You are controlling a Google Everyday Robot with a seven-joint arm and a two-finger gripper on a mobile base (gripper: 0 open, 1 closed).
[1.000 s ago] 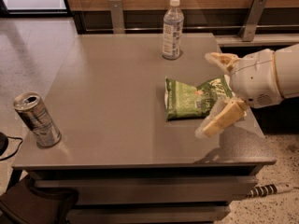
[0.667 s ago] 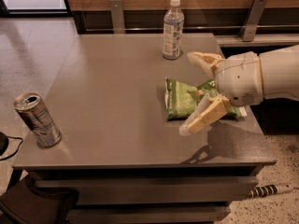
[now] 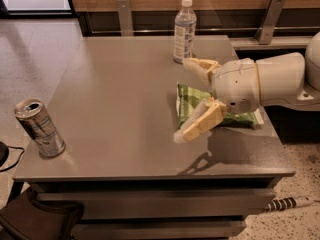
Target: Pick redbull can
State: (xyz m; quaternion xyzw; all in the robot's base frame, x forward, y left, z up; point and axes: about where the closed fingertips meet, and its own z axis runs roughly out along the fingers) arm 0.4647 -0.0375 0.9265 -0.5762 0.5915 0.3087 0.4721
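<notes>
Three things sit on the grey table (image 3: 120, 79). At its front left corner, close to the edge, the redbull can (image 3: 39, 128) stands upright with its pull-tab top showing, and nothing touches it. Further right, toward the back edge, a clear water bottle (image 3: 184, 30) with a white cap stands upright. In front of it, right of centre, a green snack bag (image 3: 188, 106) lies flat. Over the bag's left end hovers the gripper (image 3: 184, 99), reaching in from the right on a white arm (image 3: 280, 79). Its two pale fingers are spread wide and grasp nothing, well apart from the can.
</notes>
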